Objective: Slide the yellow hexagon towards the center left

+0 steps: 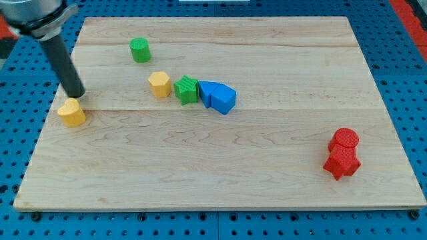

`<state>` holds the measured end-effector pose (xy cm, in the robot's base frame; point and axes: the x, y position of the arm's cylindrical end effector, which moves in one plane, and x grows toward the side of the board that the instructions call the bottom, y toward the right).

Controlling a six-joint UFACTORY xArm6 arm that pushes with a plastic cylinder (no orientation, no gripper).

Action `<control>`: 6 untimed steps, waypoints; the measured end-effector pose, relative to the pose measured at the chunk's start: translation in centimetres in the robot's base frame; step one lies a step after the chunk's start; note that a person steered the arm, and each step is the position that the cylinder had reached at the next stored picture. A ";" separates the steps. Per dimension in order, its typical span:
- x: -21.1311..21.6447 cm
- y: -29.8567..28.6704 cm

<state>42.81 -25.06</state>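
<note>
Two yellow blocks show. One (159, 84), which looks hexagonal, stands left of the board's middle, just left of a green star (187, 89). The other yellow block (71, 112) lies near the left edge at mid height; it is heart-shaped. My tip (78, 95) is at the upper right of this left yellow block, touching it or nearly so. The dark rod slants up to the view's top left. The tip is far left of the hexagonal yellow block.
A green round block (140, 50) stands at the upper left. Two blue blocks (218, 97) sit against the green star's right side. A red round block (344, 139) and a red star (341, 162) are at the lower right. The wooden board (213, 187) lies on a blue perforated table.
</note>
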 end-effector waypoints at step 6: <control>-6.0 17.4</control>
